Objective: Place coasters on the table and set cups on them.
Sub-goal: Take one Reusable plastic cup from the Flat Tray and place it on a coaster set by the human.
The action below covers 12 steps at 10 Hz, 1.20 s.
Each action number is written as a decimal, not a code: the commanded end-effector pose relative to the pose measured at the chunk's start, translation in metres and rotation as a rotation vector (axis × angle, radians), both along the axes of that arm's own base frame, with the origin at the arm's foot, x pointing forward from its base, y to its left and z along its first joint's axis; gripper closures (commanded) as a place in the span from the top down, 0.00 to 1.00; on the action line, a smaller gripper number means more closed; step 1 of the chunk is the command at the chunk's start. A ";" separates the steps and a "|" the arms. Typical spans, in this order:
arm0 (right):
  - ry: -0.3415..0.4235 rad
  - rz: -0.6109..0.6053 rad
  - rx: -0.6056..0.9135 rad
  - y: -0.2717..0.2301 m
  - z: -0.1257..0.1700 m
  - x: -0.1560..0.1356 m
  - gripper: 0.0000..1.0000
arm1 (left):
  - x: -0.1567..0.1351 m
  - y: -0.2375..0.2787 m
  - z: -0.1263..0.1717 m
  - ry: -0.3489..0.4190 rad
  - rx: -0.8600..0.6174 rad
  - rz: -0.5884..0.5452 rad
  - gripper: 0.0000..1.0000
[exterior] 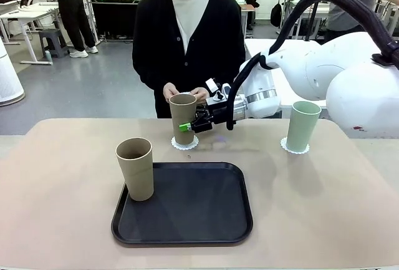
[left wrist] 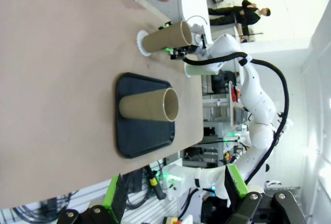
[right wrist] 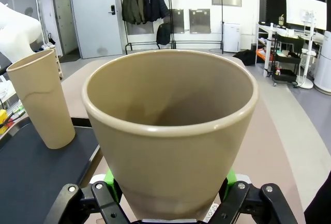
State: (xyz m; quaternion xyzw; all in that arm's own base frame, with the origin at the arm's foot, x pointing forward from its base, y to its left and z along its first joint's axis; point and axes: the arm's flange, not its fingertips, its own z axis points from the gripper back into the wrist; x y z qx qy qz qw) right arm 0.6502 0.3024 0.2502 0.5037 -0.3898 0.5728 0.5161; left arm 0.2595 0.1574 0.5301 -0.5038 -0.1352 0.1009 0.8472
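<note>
My right gripper (exterior: pixel 187 126) is shut on a tan cup (exterior: pixel 182 111), gripping it low on its side. The cup stands upright with its base on a white scalloped coaster (exterior: pixel 185 143) on the table (exterior: pixel 62 158). In the right wrist view this cup (right wrist: pixel 170 125) sits between the green pads (right wrist: pixel 109 175). A mint green cup (exterior: pixel 303 125) stands on another coaster (exterior: pixel 294 149) at the right. A second tan cup (exterior: pixel 135 168) stands on the black tray (exterior: pixel 199 207). My left gripper (left wrist: pixel 173 189) is open with nothing in it, away from the table's edge.
A person in a black cardigan stands at the far side, with both hands (exterior: pixel 186 91) holding a small white piece just behind the gripped cup. My right arm (exterior: pixel 324 70) reaches in across the right rear of the table. Most of the tray's surface is bare.
</note>
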 end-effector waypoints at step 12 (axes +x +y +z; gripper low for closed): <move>0.042 0.026 -0.145 -0.002 0.000 0.008 1.00 | 0.000 0.001 0.001 -0.014 -0.010 -0.005 1.00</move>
